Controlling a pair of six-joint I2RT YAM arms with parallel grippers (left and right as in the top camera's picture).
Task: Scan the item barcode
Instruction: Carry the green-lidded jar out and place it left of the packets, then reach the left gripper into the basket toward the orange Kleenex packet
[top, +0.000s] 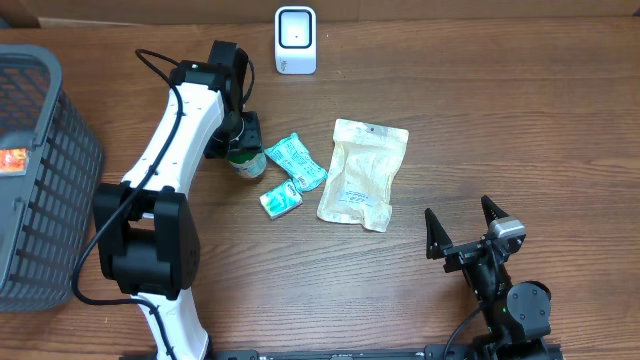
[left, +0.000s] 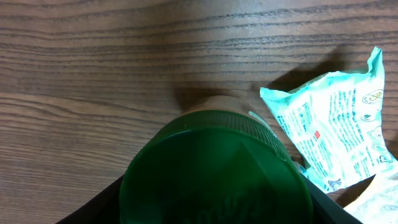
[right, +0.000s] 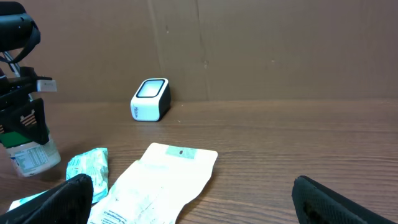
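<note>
Bottle (top: 250, 166) gripped by half-closed left hand (top: 240, 150); right hand (top: 459, 212) wide open.

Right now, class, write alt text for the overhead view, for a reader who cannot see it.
The left gripper clasps a green-capped bottle standing on a wooden table, beside two teal packets and a beige pouch. A white scanner sits at the far edge, a grey basket at the left, and the right gripper stands open.
</note>
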